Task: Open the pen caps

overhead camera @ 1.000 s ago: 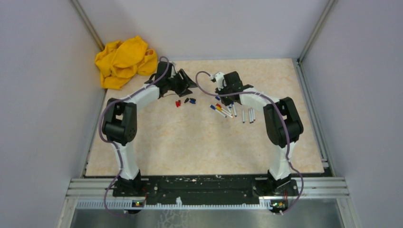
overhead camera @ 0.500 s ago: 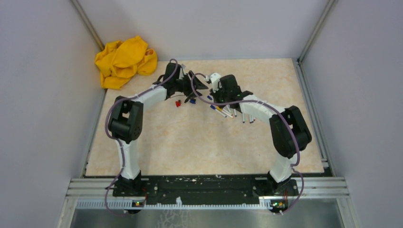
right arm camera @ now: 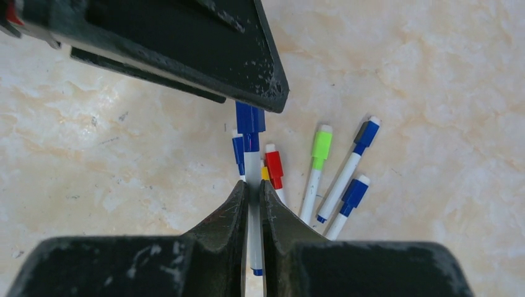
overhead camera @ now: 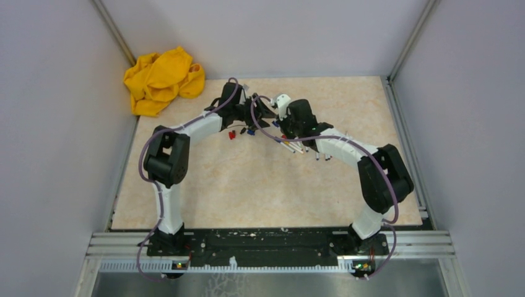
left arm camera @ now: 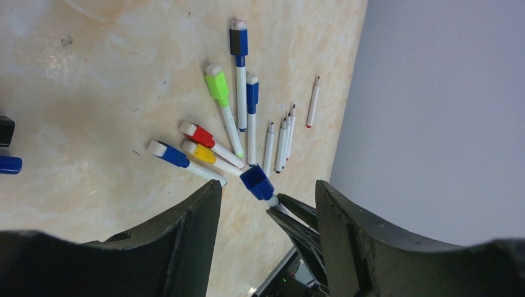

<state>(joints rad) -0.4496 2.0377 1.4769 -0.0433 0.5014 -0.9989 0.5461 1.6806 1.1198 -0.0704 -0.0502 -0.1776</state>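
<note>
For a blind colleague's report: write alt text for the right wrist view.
The right gripper, shut on a white pen, points its blue cap at the left gripper, close above. Six capped pens lie on the table behind.

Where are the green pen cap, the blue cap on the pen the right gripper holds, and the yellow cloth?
green pen cap (left arm camera: 217, 86), left wrist view, middle of the cap.
blue cap on the held pen (left arm camera: 256, 182), left wrist view, the cap's side.
yellow cloth (overhead camera: 162, 80), top view, centre of the bundle.
</note>
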